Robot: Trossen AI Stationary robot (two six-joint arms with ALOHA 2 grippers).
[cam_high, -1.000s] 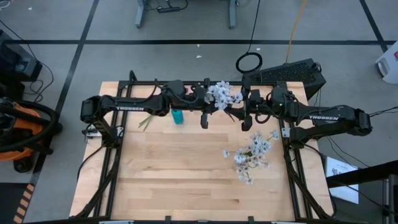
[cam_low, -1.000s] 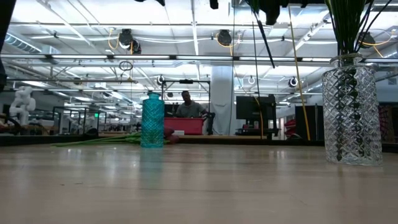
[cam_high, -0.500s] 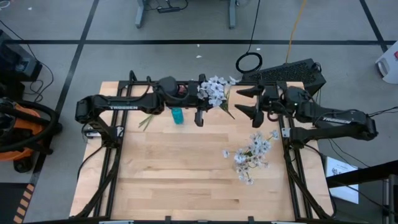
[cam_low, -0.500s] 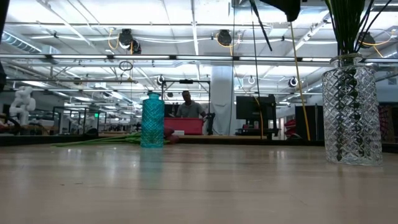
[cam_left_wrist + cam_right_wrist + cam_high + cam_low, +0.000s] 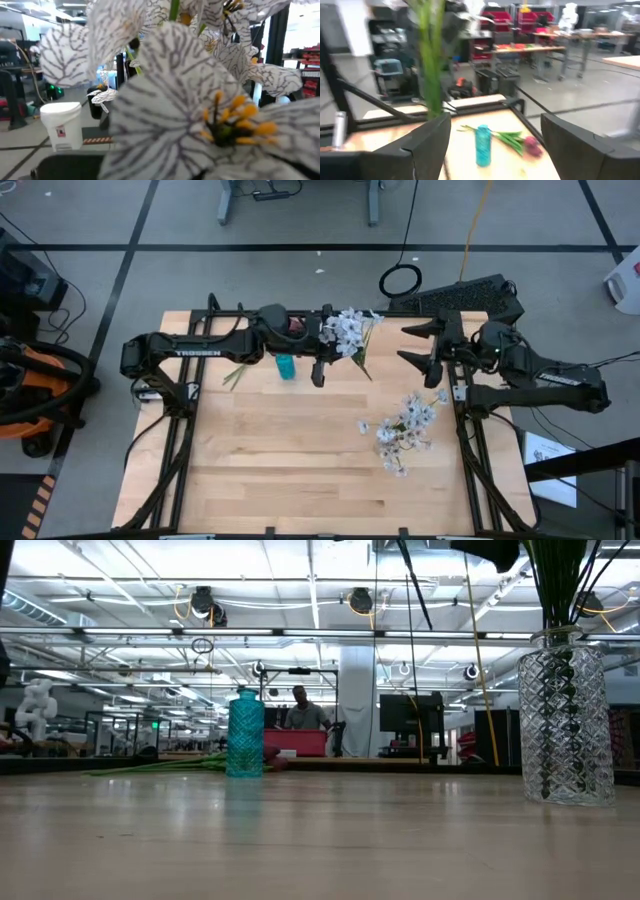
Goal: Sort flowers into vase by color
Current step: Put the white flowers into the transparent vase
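Note:
My left gripper [image 5: 328, 340] is shut on a spray of white flowers [image 5: 347, 330] high over the table's far side; the blossoms [image 5: 200, 100] fill the left wrist view. The spray's green stem [image 5: 415, 585] hangs down, clear of the table. My right gripper [image 5: 413, 346] stands open to the right of the spray, with nothing between its fingers [image 5: 427, 145]. A small teal vase [image 5: 245, 733] stands far left of centre. Red-budded flowers [image 5: 532, 145] lie on the table behind it. A clear cut-glass vase [image 5: 565, 720] at the right holds green stems, topped by white blossoms [image 5: 405, 428]. My left gripper holds the white spray close under its blossom head [image 5: 340, 340], coming at it level from the table's left. The blossoms hide the place of contact. The stem [image 5: 362, 368] slants down below the hold, lifted clear of the table.
The stems of the red flowers [image 5: 235, 375] stick out to the left of the teal vase [image 5: 286, 366]. Bare wooden tabletop [image 5: 290, 470] takes up the near half. A black box with a grille-like face lies beyond the far right corner. A person sits in the room behind.
My right gripper has opened, let go of the spray's stem and drawn back toward the table's right edge. The white spray stays up in my left gripper, its stem now hanging free.

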